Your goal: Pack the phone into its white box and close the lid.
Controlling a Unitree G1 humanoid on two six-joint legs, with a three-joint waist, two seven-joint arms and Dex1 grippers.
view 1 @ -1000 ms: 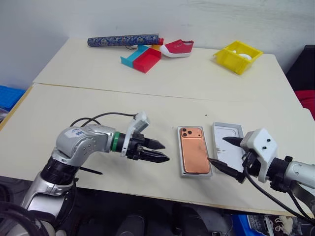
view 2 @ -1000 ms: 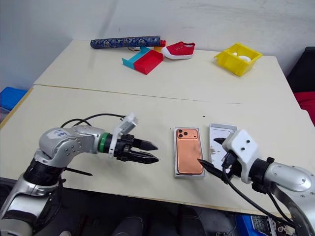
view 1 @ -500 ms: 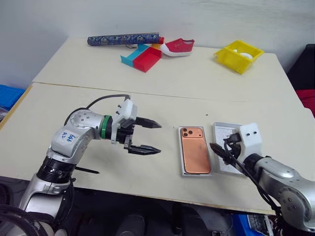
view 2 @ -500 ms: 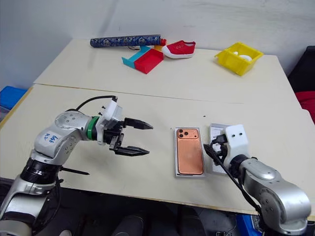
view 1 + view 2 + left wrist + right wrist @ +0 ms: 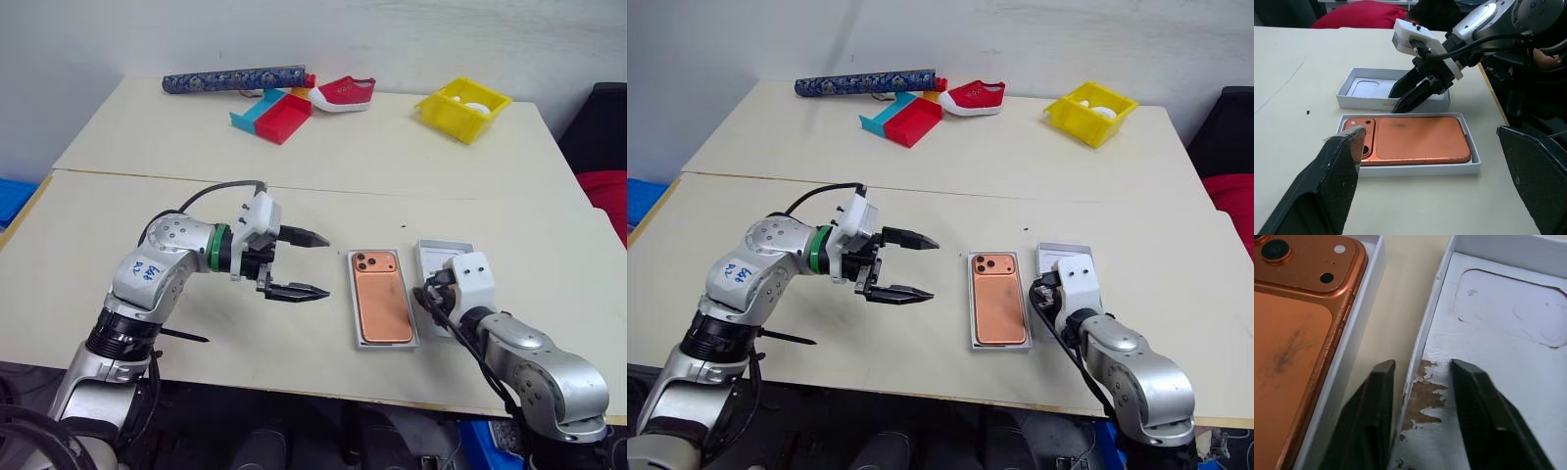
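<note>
Your phone (image 5: 383, 301) lies camera side up inside the white box (image 5: 412, 331). The lid (image 5: 446, 256) sits open just right of that box. Your right gripper (image 5: 1418, 396) straddles the lid's near wall, fingers narrowly apart, one each side. Your left gripper (image 5: 304, 264), left of the box, hangs spread wide, holding nothing.

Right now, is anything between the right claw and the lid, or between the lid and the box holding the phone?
Nothing visible. The right claw straddles the lid wall nearest the white box. Only bare table separates lid and box, with the phone lying inside.
</note>
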